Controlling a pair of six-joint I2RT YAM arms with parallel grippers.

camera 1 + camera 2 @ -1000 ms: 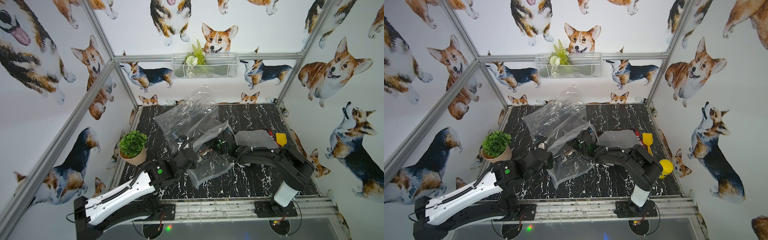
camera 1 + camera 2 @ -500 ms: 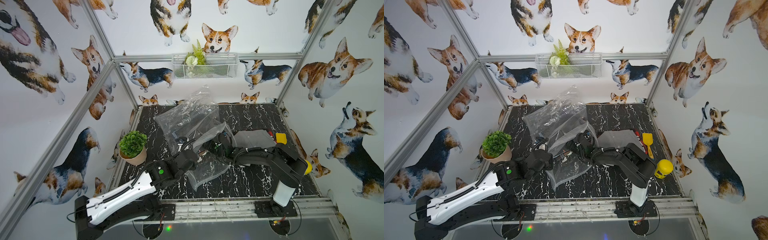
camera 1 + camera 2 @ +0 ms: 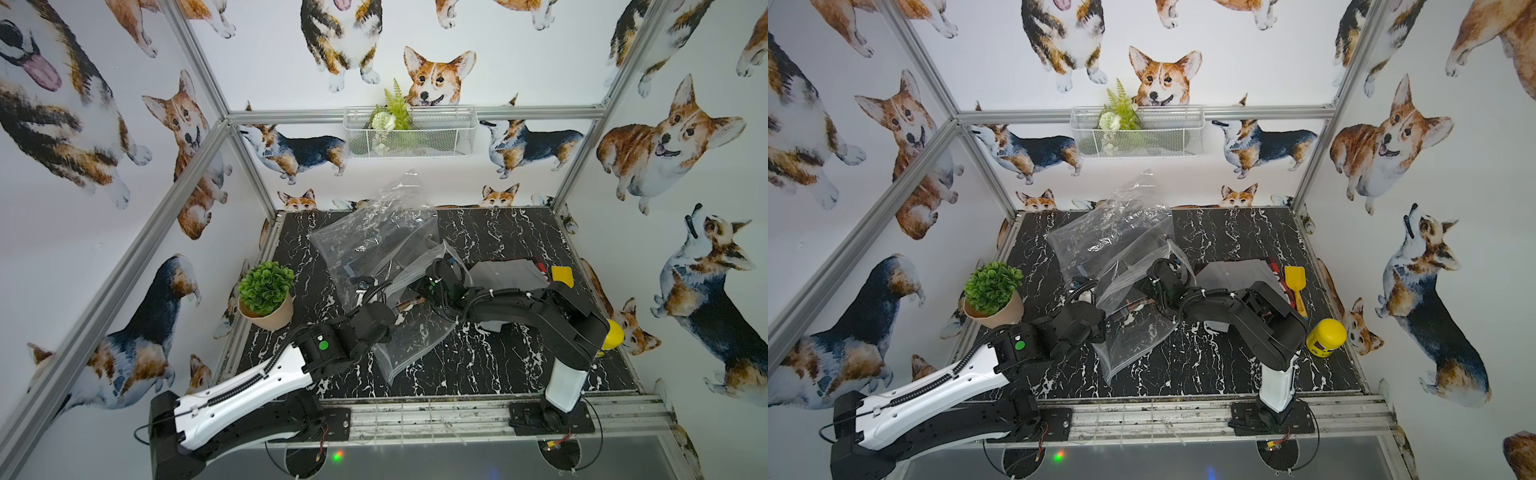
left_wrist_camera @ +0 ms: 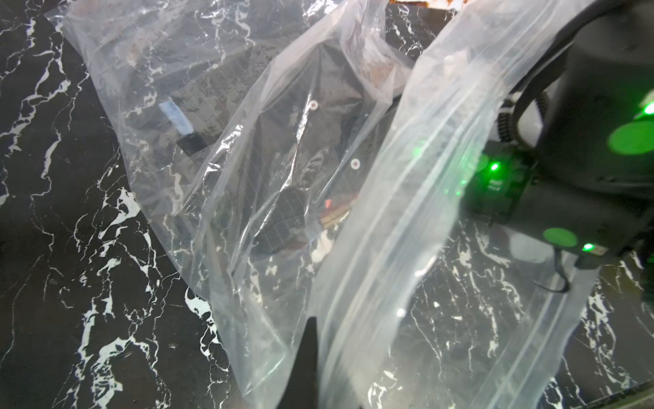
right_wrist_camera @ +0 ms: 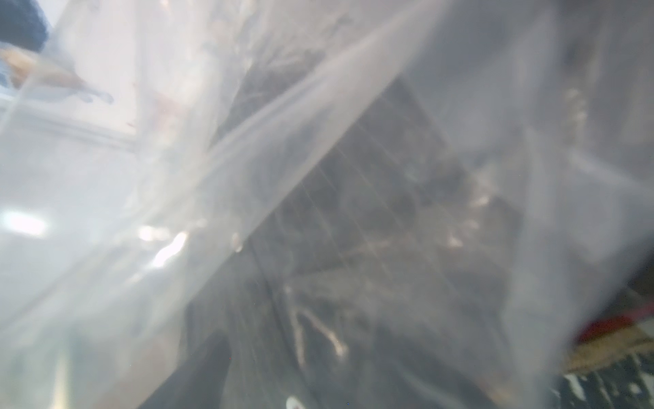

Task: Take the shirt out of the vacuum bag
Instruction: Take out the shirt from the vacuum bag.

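Here, the extraction was at an early stage. The vacuum bag (image 3: pixel 374 232), large, crinkled and transparent, lay across the middle of the tabletop (image 3: pixel 498 361) with its far part puffed up toward the back wall. The dark checked shirt (image 4: pixel 300 159), its white buttons showing through the film, lay wholly inside it. The left pincer (image 4: pixel 310 340) was closed, apparently nipping the film at the zip-seal band near the bag's mouth and holding that layer clear of the surface. The right pincer (image 3: pixel 428 282) was at the mouth, covered by plastic. The right wrist view gave only blurred film with checked cloth beyond, so whether its jaws stood wide or narrow, or held any cloth, could not be told. What was left, on this reading, was to take hold of the shirt, draw it through the mouth and lay it clear of the bag. The tabletop was black with white marble veining. A potted plant (image 3: pixel 266 291) stood near its left edge, apart from the bag. A grey flat sheet (image 3: pixel 507 270) lay just beyond the right arm, with a yellow scoop (image 3: pixel 1296 282) beside it and a yellow container (image 3: pixel 1326 337) nearer the front right corner. Corgi-printed walls on an aluminium frame enclosed the cell, and a white wire basket (image 3: pixel 440 141) holding a fern hung on the back wall.
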